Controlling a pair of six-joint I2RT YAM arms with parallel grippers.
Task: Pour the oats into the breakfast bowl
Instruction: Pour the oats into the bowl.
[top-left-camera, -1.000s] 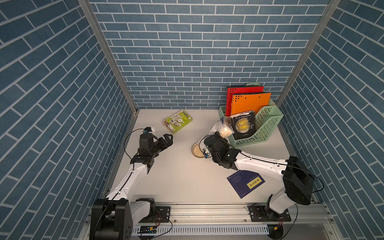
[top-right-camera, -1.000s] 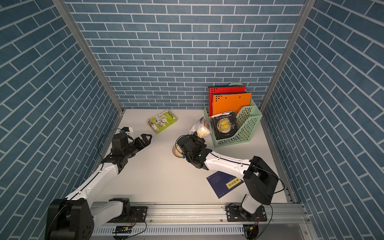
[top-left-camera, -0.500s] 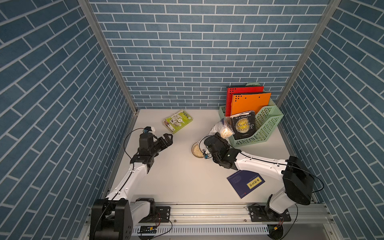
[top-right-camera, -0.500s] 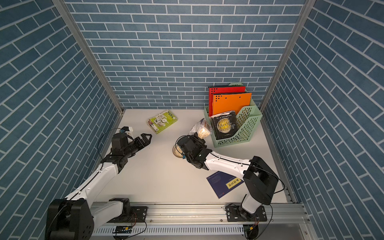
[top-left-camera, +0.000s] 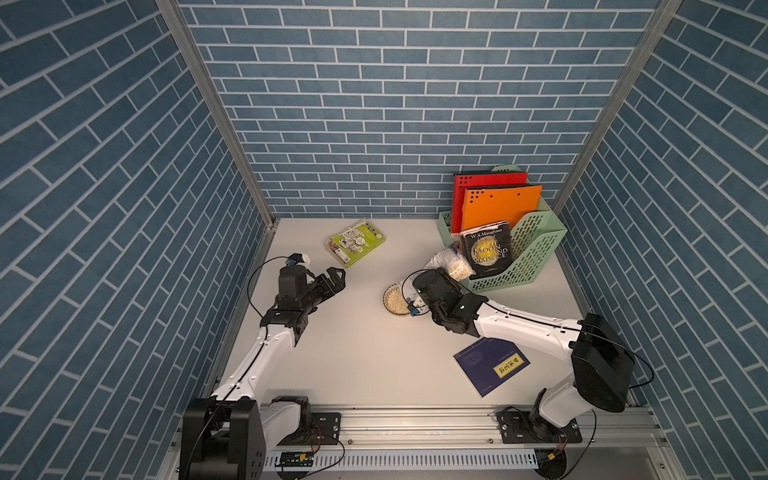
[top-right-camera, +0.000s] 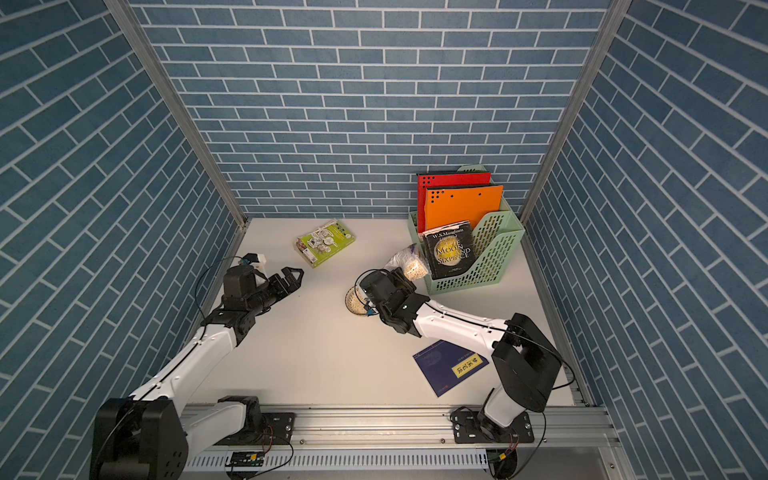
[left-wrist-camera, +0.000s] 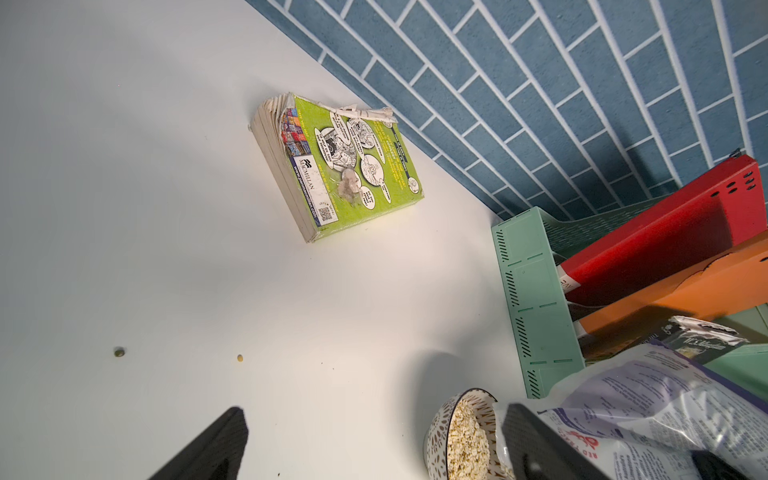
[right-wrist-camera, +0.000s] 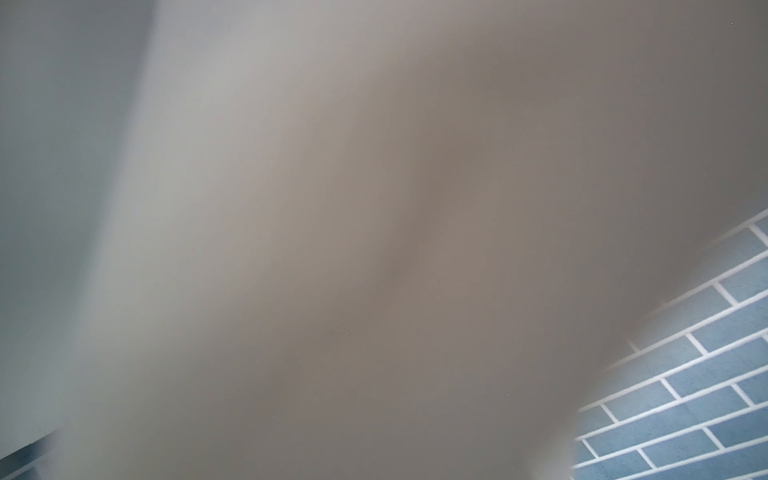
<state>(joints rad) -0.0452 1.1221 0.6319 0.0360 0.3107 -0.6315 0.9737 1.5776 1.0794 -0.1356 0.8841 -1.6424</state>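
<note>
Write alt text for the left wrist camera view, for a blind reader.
A patterned bowl full of oats shows between the open jaws of the left gripper, an oats pouch beside it. Beyond, a green-covered book lies on the white table near a mint file rack.

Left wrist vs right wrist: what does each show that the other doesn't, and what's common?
Left wrist only: table, green book, breakfast bowl with oats in it, oats pouch, green rack holding red folder and orange folder. Right wrist only: a blurred grey-beige surface filling most of the frame, too close to identify. Both: blue brick wall.
</note>
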